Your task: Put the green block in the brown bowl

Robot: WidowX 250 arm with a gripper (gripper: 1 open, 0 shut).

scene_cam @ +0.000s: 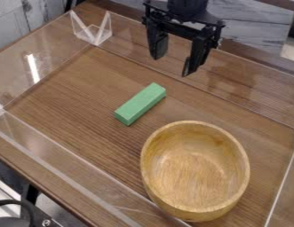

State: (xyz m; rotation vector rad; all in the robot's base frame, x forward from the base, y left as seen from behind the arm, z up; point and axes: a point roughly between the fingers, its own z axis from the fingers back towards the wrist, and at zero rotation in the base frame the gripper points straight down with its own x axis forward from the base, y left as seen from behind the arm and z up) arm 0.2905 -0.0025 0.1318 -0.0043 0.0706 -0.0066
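The green block [139, 103] lies flat on the wooden table, angled from lower left to upper right. To its lower right stands the brown bowl [195, 168], upright and with nothing inside. My gripper [174, 57] hangs above the table behind and to the right of the block, pointing straight down. Its two black fingers stand wide apart with nothing between them. It touches neither the block nor the bowl.
A clear plastic wall [43, 53] runs along the table's left and front edges. A small clear acrylic stand [91, 28] sits at the back left. The table's right edge [280, 151] is close to the bowl.
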